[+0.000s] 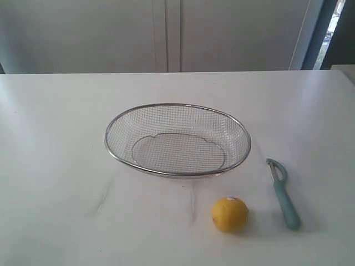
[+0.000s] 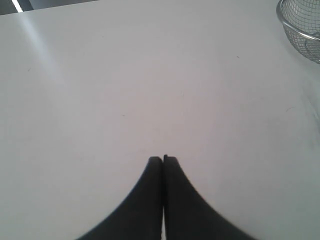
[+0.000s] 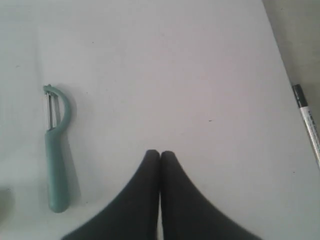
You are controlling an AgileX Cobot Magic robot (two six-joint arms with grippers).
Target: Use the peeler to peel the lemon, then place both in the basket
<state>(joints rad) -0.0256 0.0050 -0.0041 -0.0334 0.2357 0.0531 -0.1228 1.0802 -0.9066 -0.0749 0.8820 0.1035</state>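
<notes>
A yellow lemon with a small white sticker on top sits on the white table near the front, right of centre. To its right lies the teal-handled peeler, also seen in the right wrist view as the peeler, blade end away from the handle. The empty wire-mesh basket stands mid-table behind them; a bit of the basket rim shows in the left wrist view. My left gripper is shut over bare table, holding nothing. My right gripper is shut too, off to the side of the peeler. Neither arm shows in the exterior view.
The table's edge runs beside my right gripper, with a black-capped marker lying past it. White cabinet doors stand behind the table.
</notes>
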